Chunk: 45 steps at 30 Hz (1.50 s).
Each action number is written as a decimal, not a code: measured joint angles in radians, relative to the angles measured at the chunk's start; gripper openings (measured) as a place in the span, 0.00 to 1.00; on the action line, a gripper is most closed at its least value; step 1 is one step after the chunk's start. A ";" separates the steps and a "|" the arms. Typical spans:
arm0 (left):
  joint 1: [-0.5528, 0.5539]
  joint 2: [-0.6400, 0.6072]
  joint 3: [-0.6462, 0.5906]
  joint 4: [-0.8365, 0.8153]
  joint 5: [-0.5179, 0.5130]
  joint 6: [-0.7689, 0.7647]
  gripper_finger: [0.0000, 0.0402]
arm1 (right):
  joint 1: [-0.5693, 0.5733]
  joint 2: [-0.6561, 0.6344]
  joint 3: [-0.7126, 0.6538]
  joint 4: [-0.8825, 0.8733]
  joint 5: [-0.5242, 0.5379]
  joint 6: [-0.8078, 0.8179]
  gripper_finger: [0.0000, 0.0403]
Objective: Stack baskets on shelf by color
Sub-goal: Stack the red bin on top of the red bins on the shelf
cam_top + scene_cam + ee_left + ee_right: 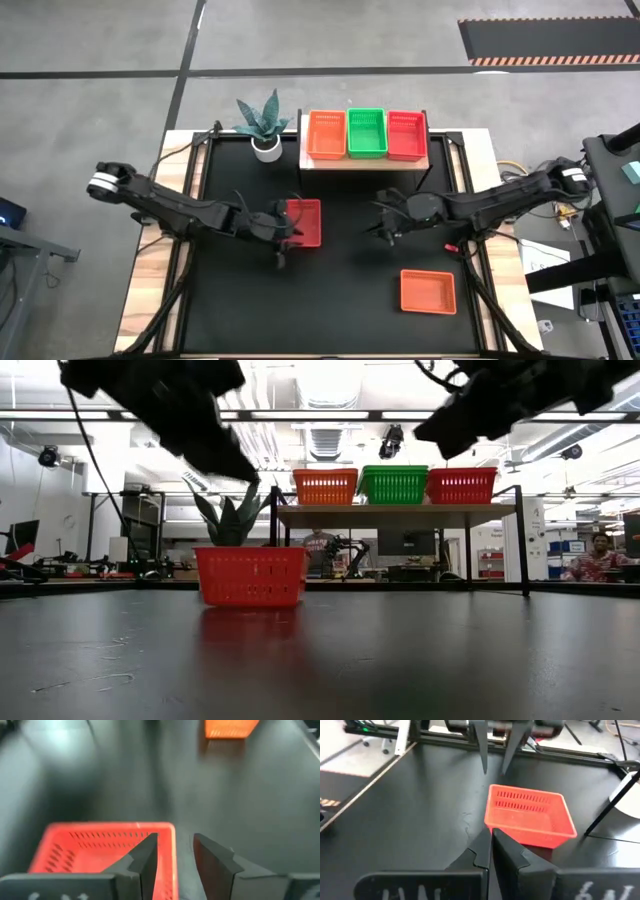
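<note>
A red basket [304, 222] rests on its bottom on the black mat, left of centre; it also shows in the low view [250, 576]. An orange basket [428, 291] lies near the front right. On the wooden shelf [364, 161] stand an orange [326, 134], a green [366, 132] and a red basket [406, 134] side by side. My left gripper [175, 836] is open and hovers above the red basket's near left corner, touching nothing. My right gripper [489, 832] is shut and empty, right of the red basket, above the mat.
A potted plant [262, 125] stands left of the shelf at the table's far side. Bare black mat lies between the red and orange baskets. A person [598, 555] sits in the room beyond the table.
</note>
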 joint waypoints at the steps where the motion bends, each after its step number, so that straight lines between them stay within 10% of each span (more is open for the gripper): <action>1: 0.000 -0.027 -0.002 0.000 0.000 0.043 0.28 | 0.008 0.027 0.020 -0.002 0.009 -0.001 0.02; 10: 0.000 -0.233 -0.021 0.008 -0.014 0.292 0.28 | 0.074 0.276 0.227 -0.004 0.104 -0.038 0.02; 33: 0.000 -0.344 -0.118 0.026 -0.013 0.244 0.28 | 0.073 0.744 0.778 -0.328 0.195 -0.020 0.03; 45: -0.002 -0.375 -0.123 -0.002 -0.012 0.218 0.28 | 0.073 0.820 0.903 -0.442 0.186 0.040 0.31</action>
